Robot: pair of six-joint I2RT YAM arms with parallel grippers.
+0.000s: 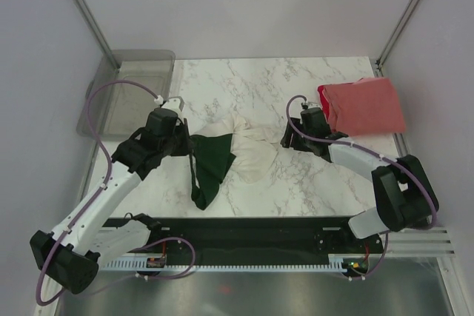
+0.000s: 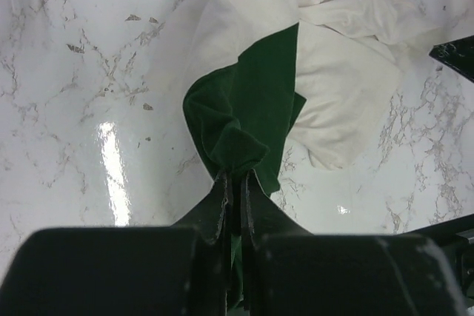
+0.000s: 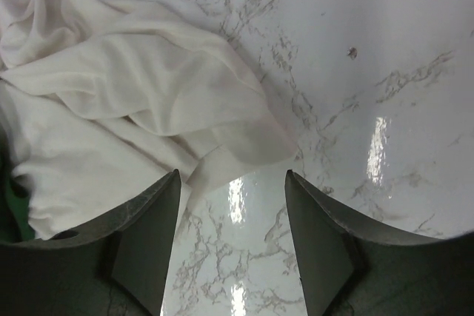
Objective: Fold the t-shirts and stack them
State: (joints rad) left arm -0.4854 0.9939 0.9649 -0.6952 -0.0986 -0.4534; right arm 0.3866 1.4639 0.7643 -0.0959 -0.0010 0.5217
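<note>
Left gripper (image 2: 237, 183): closed tight on the dark green sleeve (image 2: 241, 120) of the cream-white t-shirt (image 1: 255, 149).
Right gripper (image 3: 231, 179): held open, nothing gripped; bare table (image 3: 355, 94) is seen between the jaws.
Cloth from the open jaws: the cream edge is found just ahead, toward the left finger.
Long axis: the bunched shirt is laid left to right between both grippers.
Nearer arm: the right is judged nearer the free cream end.
Coral-red t-shirt (image 1: 366, 105): laid folded at the table's far right, apart.

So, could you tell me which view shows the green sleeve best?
The left wrist view: the green sleeve fills the centre, pinched by the left end effector. The top view shows it small; the right wrist view only a sliver.
</note>
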